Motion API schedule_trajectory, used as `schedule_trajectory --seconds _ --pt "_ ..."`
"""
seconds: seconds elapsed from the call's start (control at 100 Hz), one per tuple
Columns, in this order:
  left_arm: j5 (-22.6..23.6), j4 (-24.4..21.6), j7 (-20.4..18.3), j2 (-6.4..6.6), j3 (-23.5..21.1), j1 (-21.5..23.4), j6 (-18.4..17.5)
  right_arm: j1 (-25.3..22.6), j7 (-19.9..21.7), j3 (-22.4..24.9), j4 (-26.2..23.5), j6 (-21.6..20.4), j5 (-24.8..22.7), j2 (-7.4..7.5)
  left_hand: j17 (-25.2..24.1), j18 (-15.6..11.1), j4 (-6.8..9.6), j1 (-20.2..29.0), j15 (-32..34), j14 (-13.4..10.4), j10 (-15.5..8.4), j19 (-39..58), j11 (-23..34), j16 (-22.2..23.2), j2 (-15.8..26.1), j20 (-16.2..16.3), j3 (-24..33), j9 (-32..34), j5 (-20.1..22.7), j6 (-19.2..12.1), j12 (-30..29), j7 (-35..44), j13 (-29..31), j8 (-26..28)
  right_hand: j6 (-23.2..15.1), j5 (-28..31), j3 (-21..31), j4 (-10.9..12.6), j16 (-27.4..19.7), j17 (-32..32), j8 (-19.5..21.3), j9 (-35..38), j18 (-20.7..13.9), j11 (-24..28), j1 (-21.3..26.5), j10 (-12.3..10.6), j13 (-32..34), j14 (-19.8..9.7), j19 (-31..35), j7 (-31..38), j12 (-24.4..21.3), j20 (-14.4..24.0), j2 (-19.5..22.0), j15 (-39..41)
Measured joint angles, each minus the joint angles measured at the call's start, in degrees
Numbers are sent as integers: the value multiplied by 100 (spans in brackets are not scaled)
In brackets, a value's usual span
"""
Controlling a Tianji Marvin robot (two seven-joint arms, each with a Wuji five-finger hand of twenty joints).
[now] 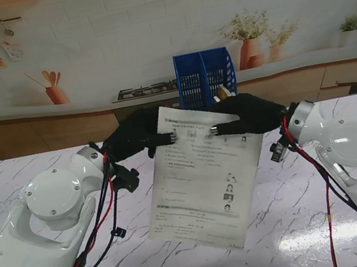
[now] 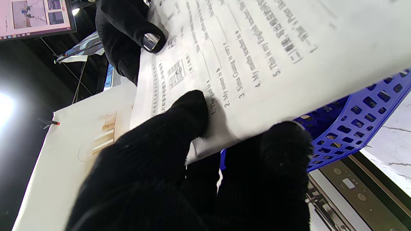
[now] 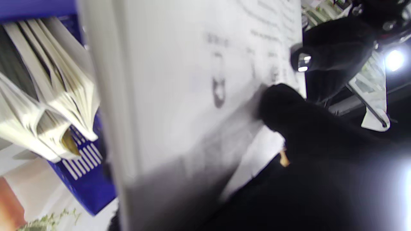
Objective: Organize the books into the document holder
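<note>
A thin white printed booklet (image 1: 203,174) hangs in the air over the middle of the table, tilted, its top edge pinched from both sides. My left hand (image 1: 136,135), in a black glove, is shut on the booklet's upper left corner, and my right hand (image 1: 251,115) is shut on its upper right corner. In the left wrist view my thumb presses on the booklet (image 2: 263,57) with fingers under it. The blue perforated document holder (image 1: 204,77) stands upright just behind the booklet, farther from me. The right wrist view shows the holder (image 3: 83,179) with books (image 3: 48,106) in it.
The white marble table (image 1: 307,235) spreads under the booklet. Behind the table is a printed kitchen backdrop with a stove and potted plants (image 1: 248,38). Red and black cables (image 1: 108,222) run along my left arm.
</note>
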Motion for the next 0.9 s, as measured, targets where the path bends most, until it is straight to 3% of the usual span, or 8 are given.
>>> schedule_trajectory --seconds 0.07,0.14,0.26,0.49,0.55,0.63,0.72,0.9 --pt "26 33 133 -27 38 -33 -1 -102 -324 -5 -39 -31 -75 -44 -68 0 -116 0 -1 -3 -3 16 0 -2 7 13 0 0 0 -98 0 -47 -50 0 1 80 1 0 425 491 81 127 0 355 -43 -121 150 -221 265 0 90 -117 -1 873" --pt "35 65 258 -57 62 -49 -1 -185 -364 17 -101 -20 -78 -85 -130 0 -116 0 -1 -3 -4 172 0 29 7 137 0 0 0 -99 -6 -47 -56 0 6 81 1 3 904 687 165 217 -2 624 -48 -157 283 -541 329 0 165 260 -1 1791" --pt "120 144 385 -105 102 -86 26 -294 -565 28 -255 243 -16 -151 -377 4 -116 0 -1 -3 -4 183 -77 -10 27 242 -137 -3 0 -263 -312 -70 -215 -277 150 215 1 19 1376 791 167 355 -3 873 -48 -229 425 -636 336 0 234 967 -1 2336" --pt "401 274 315 -121 81 -186 78 -347 -810 3 -441 817 208 -251 -1889 329 -88 76 -610 114 17 -354 -621 -692 468 918 -846 -303 -44 -404 -1307 -788 -891 -1635 277 279 4 169 1592 805 167 418 -3 1184 -48 -349 488 -726 338 16 313 1322 -1 2561" --pt "473 318 316 -118 50 -184 70 -345 -928 1 -502 995 207 -274 -2428 422 95 75 -1070 163 58 -804 -474 -1004 558 1068 -1023 -784 -87 -404 -1820 -1129 -1266 -1755 278 278 4 187 1593 805 167 418 -3 1191 -48 -351 489 -727 338 17 313 1336 -1 2564" --pt "493 357 297 -113 -53 -142 59 -323 -1099 0 -595 1282 209 -309 -3332 577 214 -96 -1877 216 121 -1619 -322 -1498 679 1067 -1125 -1502 -138 -404 -2912 -1582 -2028 -1794 278 278 4 189 1593 808 171 418 -3 1194 -48 -351 489 -728 339 19 313 1373 -1 2564" --pt "455 358 238 -108 -242 -28 75 -277 -1215 10 -682 1517 216 -348 -4074 690 281 -288 -2439 302 138 -2381 -370 -1789 821 852 -1261 -1766 -194 -404 -3277 -2016 -2461 -1851 278 278 4 189 1598 809 174 418 -4 1202 -48 -351 489 -728 340 42 319 1381 2 2573" --pt "445 228 321 -101 -595 345 251 -127 -1614 6 -870 2172 -66 -435 -4439 698 281 -505 -2722 305 147 -2812 -472 -1909 938 632 -1324 -1969 -256 -404 -3361 -2368 -2727 -1898 278 279 4 192 1600 812 174 419 -4 1217 -48 -351 489 -728 341 59 368 1393 7 2613"
